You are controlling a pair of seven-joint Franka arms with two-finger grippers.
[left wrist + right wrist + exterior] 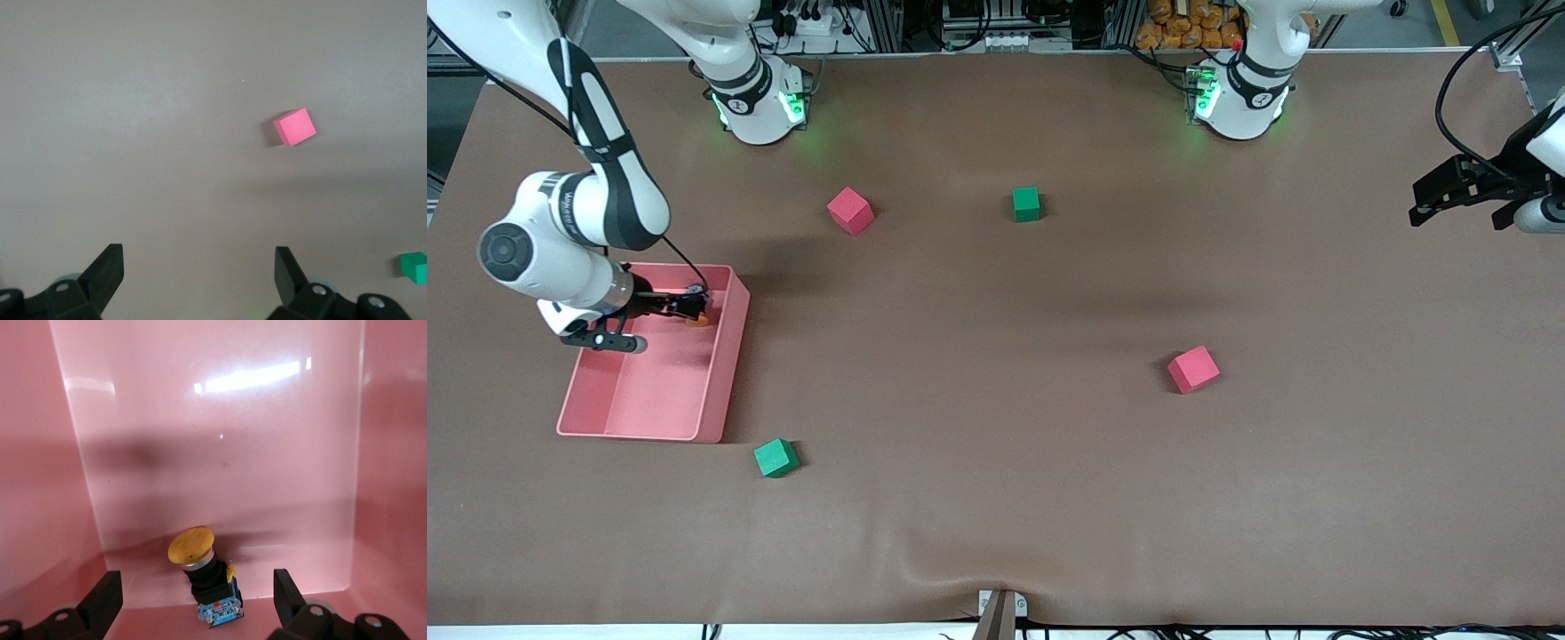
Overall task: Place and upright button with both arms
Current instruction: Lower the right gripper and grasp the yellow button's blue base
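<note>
Right end effector (193, 603), fingers spread, straddles the orange-capped black push-button (200, 577) lying inside the pink plastic bin (725, 356). It looks light, rigid, top-heavy; its squarish black body seems the better hold. Left end effector (200, 280) waits spread over bare worktop (996, 462).

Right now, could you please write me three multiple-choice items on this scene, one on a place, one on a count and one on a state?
1. Where is the button?
A. in the pink tray
B. on the bare table
C. beside a green cube

2. How many foam cubes lie on the table?
A. two
B. four
C. six

3. How are the right gripper jaws?
A. shut on the button
B. open
C. hidden

Answers: 1 A, tray walls surround it; 2 B, two red and two green; 3 B, jaws apart either side of the button.
</note>
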